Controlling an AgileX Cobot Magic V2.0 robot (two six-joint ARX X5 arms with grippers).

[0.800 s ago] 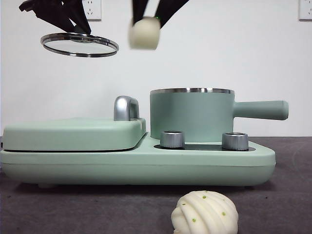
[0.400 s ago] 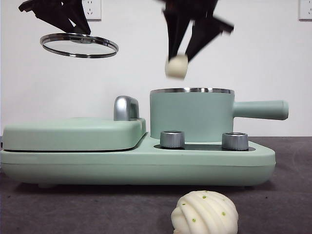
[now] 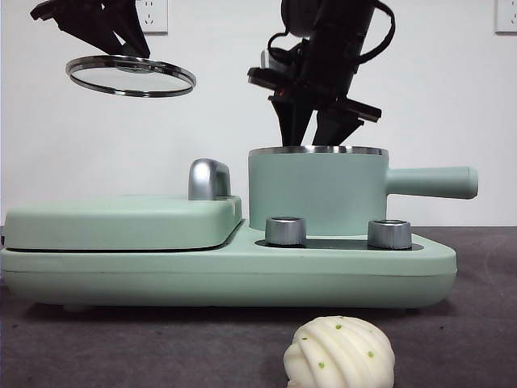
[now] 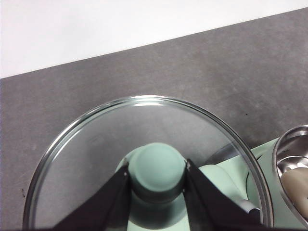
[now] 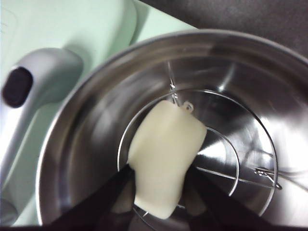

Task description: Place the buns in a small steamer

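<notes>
Dark table [image 3: 485, 323], ridged bun [image 3: 339, 354], griddle [image 3: 121, 222]

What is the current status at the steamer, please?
Right gripper shut on plain bun, down inside steamer. Left gripper holds lid aloft. Ridged bun on table. Nothing blocking.

My left tool [image 4: 157, 175] grips the green knob [image 4: 158, 166] of the glass lid [image 4: 96, 144] above the dark desk [image 4: 144, 72]; the steamer's steel rim [image 4: 276, 163] shows alongside.

Cream-white buns: two, one smooth cylinder [image 5: 166, 159], one ridged round with green flecks [image 3: 340, 354]. Steel control knobs: two [image 3: 285, 230] [image 3: 389, 234]. Glass lid with steel rim [image 3: 131, 75]: one.
</notes>
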